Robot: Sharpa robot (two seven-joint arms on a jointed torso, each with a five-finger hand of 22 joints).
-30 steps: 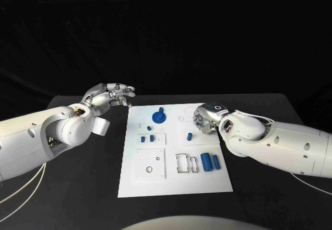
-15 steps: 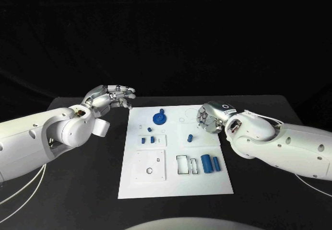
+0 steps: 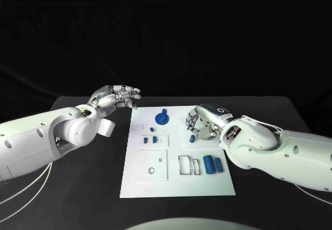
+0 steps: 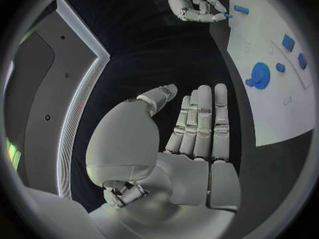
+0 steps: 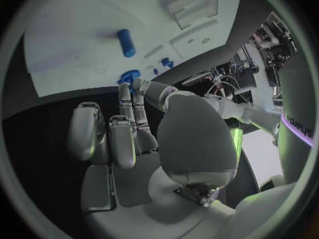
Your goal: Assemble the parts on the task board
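White task board (image 3: 207,184) lies between both hands, its blue parts loose and reachable. Right hand (image 3: 197,123) hovers over the board, fingers curled loosely, holding a small blue piece; a small blue peg (image 3: 192,138) lies just below its fingertips, probably the next pick. Left hand (image 3: 116,98) waits beyond the board's far corner, fingers empty, with the blue gear (image 3: 161,117) near them.

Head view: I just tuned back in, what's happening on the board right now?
A small blue piece is being held. The right robot hand hovers over the task board with the piece at its fingertips, next to a small blue peg. The left robot hand hangs open off the board's far left corner. The blue gear and two blue cylinders lie on the board untouched.
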